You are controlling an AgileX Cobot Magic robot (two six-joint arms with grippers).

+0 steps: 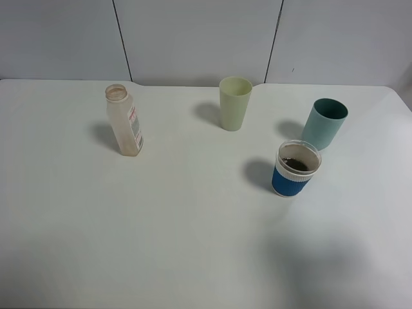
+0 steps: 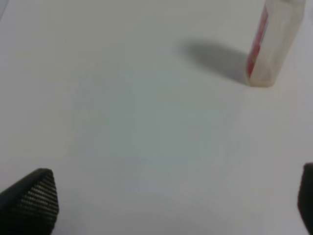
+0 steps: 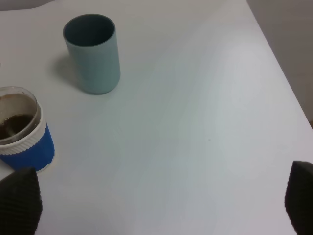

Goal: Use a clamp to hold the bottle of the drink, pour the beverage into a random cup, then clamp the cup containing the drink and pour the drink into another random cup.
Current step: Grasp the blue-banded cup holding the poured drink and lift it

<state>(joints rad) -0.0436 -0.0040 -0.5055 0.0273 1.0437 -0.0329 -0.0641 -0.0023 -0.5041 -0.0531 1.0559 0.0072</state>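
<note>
At the upper left of the overhead frame the bottle (image 1: 125, 122) stands uncapped and looks drained on the worktop (image 1: 193, 225). The left end effector (image 2: 168, 200) hangs released near it, jaws spread wide and empty. Upper centre stands the yellow-green cup (image 1: 235, 103), well apart from the blue-banded cup (image 1: 296, 168) at right of centre, which holds a little brown drink (image 1: 296, 164) and has the teal cup (image 1: 325, 122) just beside it. The right end effector (image 3: 160, 198), likewise released and empty, is near those two; closing on the blue-banded cup it could nudge the teal cup, and a hasty tilt could spill past the yellow-green cup's narrow mouth.
</note>
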